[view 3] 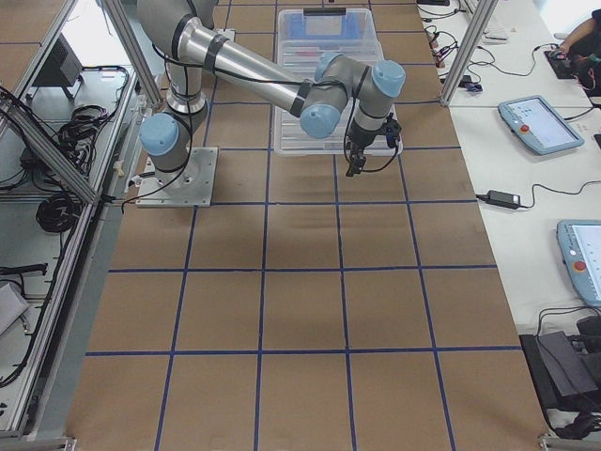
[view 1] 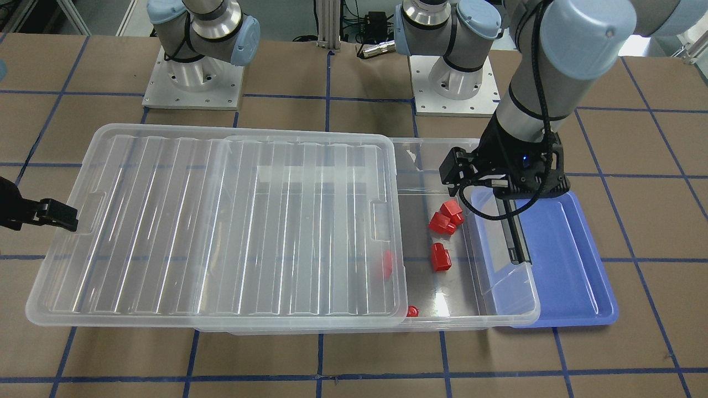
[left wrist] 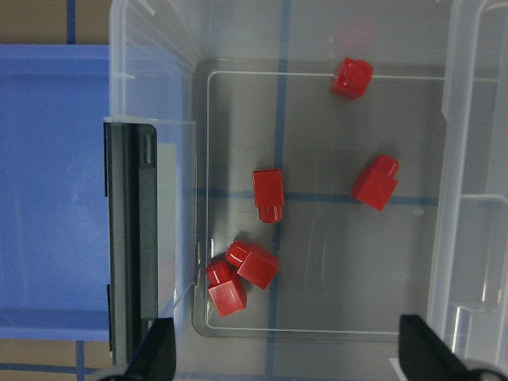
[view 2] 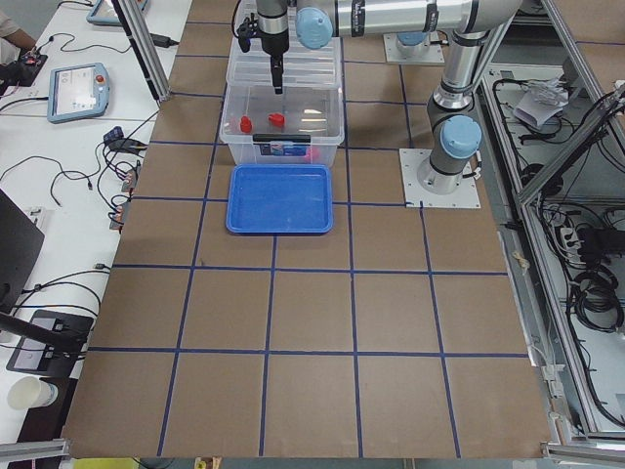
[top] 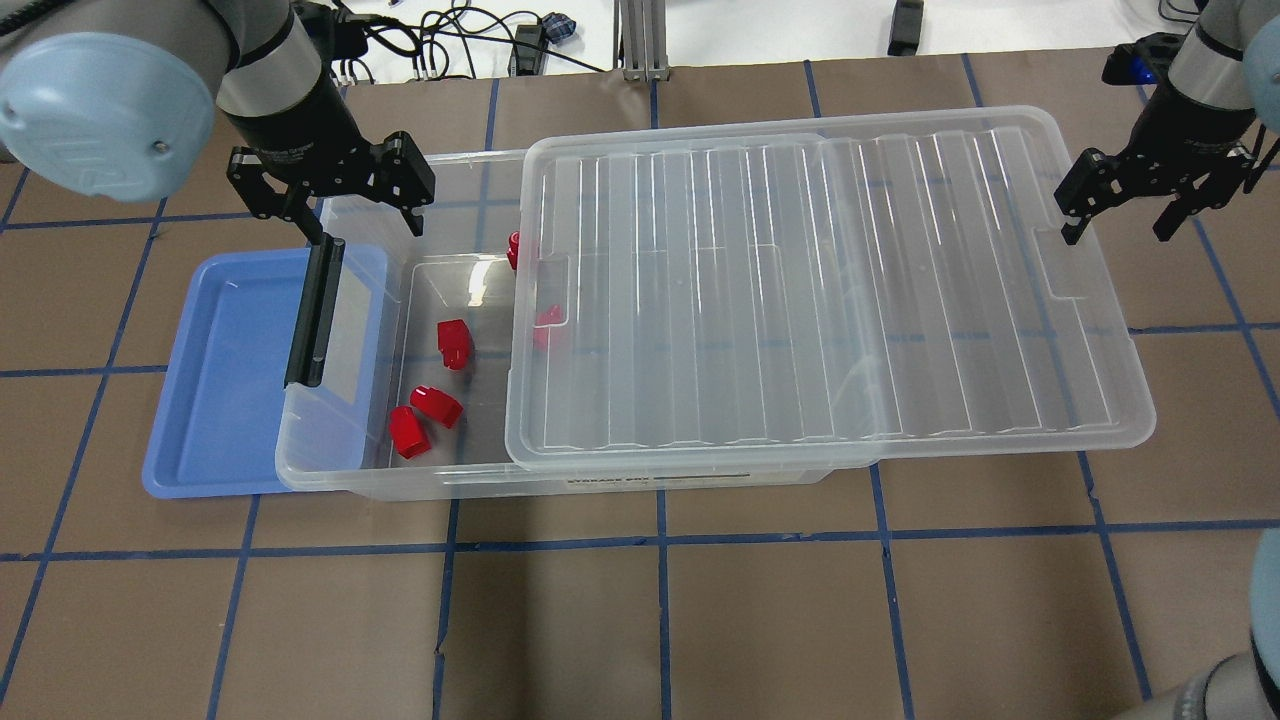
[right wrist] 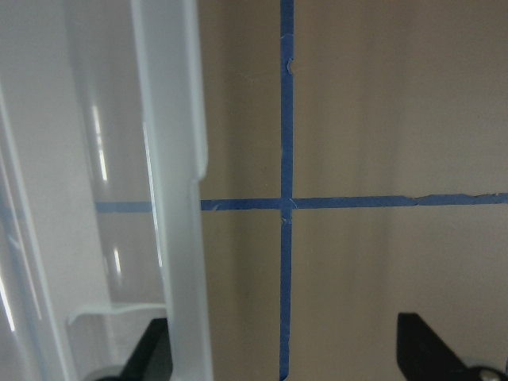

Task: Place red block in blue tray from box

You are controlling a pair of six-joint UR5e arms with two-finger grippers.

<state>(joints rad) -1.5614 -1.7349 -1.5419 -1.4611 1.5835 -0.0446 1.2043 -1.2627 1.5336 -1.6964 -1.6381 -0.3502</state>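
The lid covers all but the box's left end. There red blocks lie on the floor. The left gripper hangs over the far rim, jaws wide, empty. The right gripper, spread and empty, hovers off the lid's edge above the taped table. The blue tray sits beside the latch end.

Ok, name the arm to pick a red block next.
Left: the left end effector hangs open over the box's uncovered end, near the red blocks and blue tray; the right end effector sits beyond the lid.
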